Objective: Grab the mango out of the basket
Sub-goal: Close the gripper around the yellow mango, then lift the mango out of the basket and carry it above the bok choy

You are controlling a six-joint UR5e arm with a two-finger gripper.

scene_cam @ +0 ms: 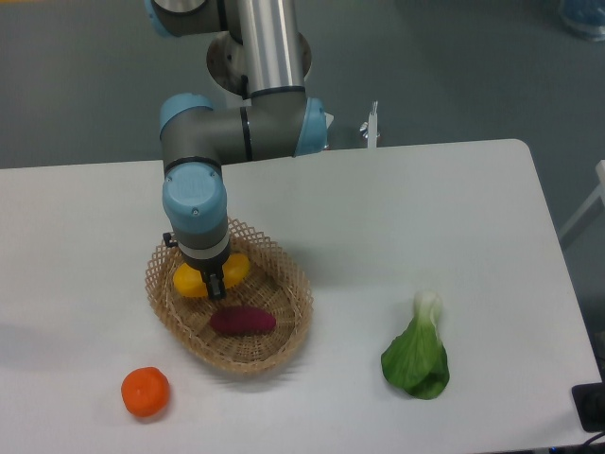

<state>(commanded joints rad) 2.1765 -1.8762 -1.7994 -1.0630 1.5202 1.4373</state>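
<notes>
The yellow-orange mango [191, 281] lies at the back of the tan wicker basket [288, 326], mostly covered by my wrist. My gripper [216, 285] points straight down over the mango's middle. Its dark fingers are closed around the fruit. Only the mango's two ends show on either side of the fingers. I cannot tell whether the mango still rests on the basket floor or hangs just above it.
A dark purple-red tuber [243, 321] lies in the basket just in front of my gripper. A round orange fruit [146, 392] sits on the table at the front left. A green leafy vegetable [416, 355] lies at the front right.
</notes>
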